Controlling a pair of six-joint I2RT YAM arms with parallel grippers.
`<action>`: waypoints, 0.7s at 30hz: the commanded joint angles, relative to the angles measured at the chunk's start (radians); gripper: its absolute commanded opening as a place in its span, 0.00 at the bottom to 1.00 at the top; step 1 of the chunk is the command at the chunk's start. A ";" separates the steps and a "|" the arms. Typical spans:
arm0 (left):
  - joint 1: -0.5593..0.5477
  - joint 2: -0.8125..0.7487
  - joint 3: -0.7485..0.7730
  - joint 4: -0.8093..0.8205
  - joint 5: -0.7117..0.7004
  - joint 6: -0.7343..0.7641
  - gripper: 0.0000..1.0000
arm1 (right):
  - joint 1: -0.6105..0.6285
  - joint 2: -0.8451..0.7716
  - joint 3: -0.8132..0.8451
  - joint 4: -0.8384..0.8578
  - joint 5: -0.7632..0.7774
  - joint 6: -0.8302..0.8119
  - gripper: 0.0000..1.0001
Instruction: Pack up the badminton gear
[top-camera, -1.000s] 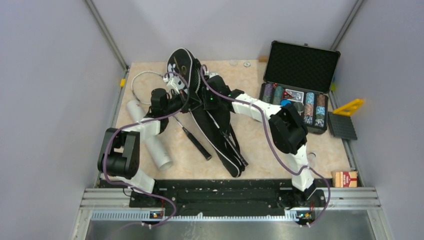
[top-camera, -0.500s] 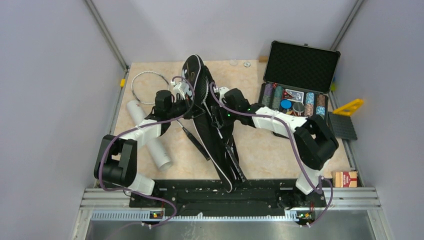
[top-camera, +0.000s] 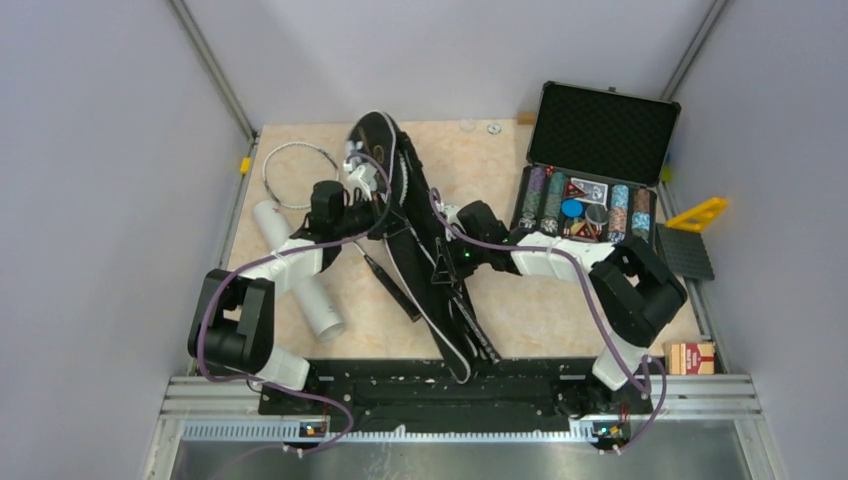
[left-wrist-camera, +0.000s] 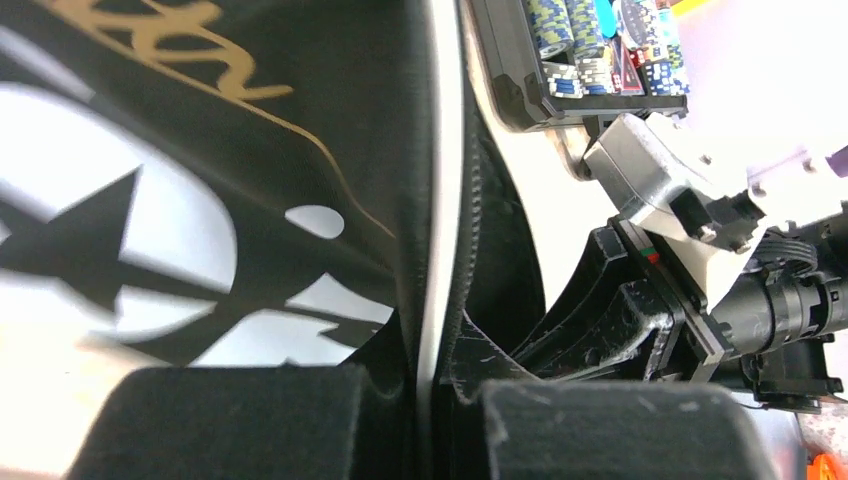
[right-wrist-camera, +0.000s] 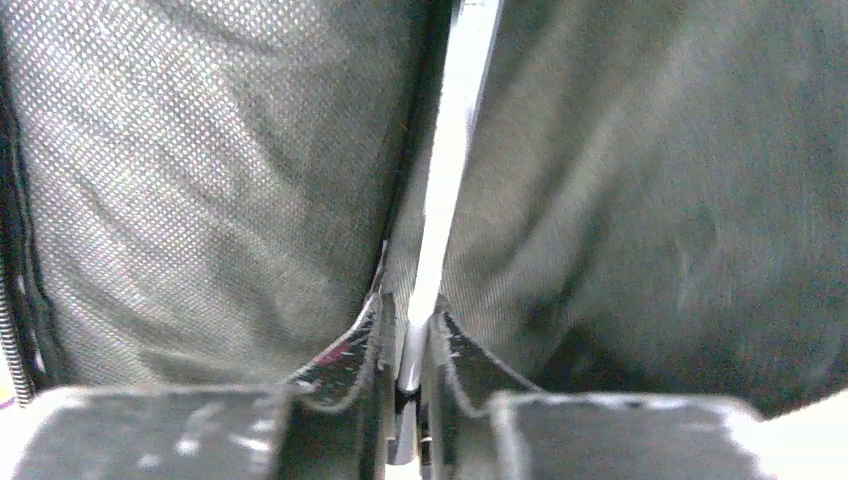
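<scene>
The long black racket bag stands on its edge across the middle of the table, held by my left gripper. My left gripper is shut on the bag's white-piped rim near its wide head. My right gripper is shut on the silvery shaft of a second racket. One white-framed racket lies left of the bag, its head at the back and its black handle beside the bag. The white tube lies at the left. No shuttlecock shows.
The open black case of poker chips stands at the back right and shows in the left wrist view. A yellow triangle, a black grid mat and a red-brown box lie along the right edge.
The bag has been turned up onto its edge and swung. My right gripper has moved nearer along the bag while its arm folded back. My left gripper keeps its hold near the head.
</scene>
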 joint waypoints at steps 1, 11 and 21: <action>0.002 -0.046 -0.002 0.034 0.009 0.039 0.00 | 0.010 -0.087 0.051 0.045 -0.070 0.051 0.00; -0.020 -0.056 -0.018 0.020 0.012 0.072 0.00 | 0.024 -0.068 0.300 -0.124 -0.046 0.097 0.00; -0.094 -0.065 -0.034 0.041 0.024 0.050 0.00 | 0.026 0.050 0.394 0.016 0.129 0.320 0.00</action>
